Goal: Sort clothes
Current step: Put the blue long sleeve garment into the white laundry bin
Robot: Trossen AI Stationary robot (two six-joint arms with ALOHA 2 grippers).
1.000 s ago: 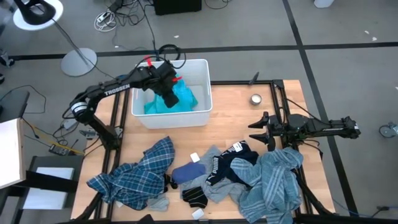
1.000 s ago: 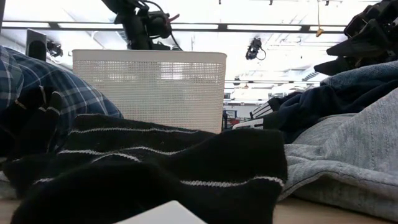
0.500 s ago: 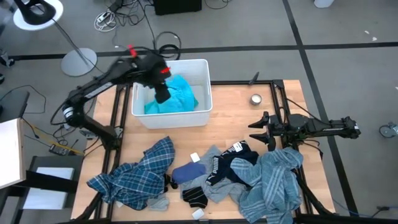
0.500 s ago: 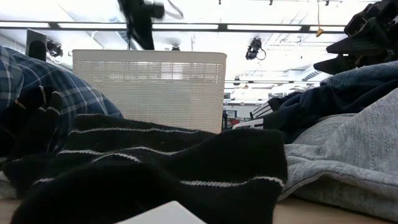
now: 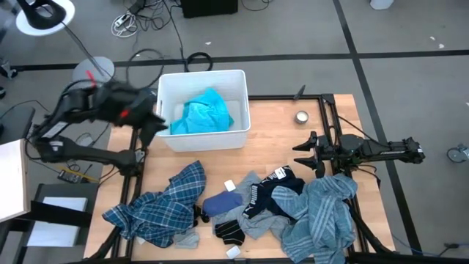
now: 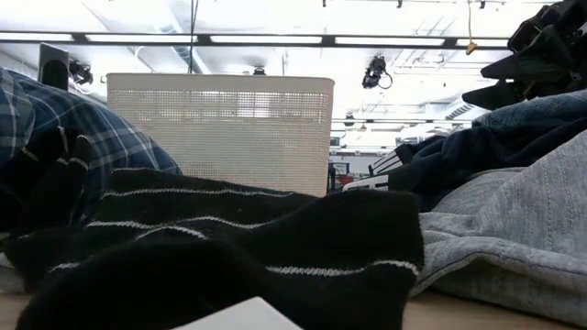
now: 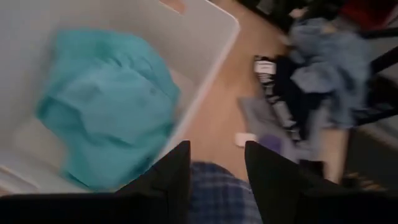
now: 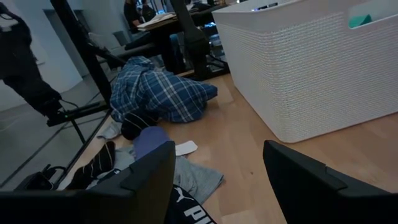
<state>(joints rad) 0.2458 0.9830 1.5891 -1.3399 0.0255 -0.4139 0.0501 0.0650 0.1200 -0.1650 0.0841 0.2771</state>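
Observation:
A turquoise shirt [image 5: 203,114] lies crumpled inside the white bin [image 5: 202,72] at the table's far left; it also shows in the left wrist view [image 7: 102,118]. My left gripper [image 5: 152,122] is open and empty, just left of the bin's near left corner. My right gripper [image 5: 303,152] is open and empty at the table's right, above the far edge of the clothes pile. On the table's near half lie a blue plaid shirt [image 5: 157,209], a navy piece [image 5: 221,204], a black-striped piece [image 5: 231,231], a grey piece [image 5: 256,214] and a light-blue striped shirt [image 5: 322,216].
A small round metal thing [image 5: 301,116] lies on the bare wood right of the bin. Small white tags [image 5: 229,185] lie among the clothes. Black frame rails [image 5: 327,117] run along the table's sides. Bare wood shows between the bin and the pile.
My left gripper has swung from above the turquoise shirt in the bin toward the table's left edge and a little nearer, passing over the bin's left wall. It has left the low view. The turquoise shirt stays lying in the bin.

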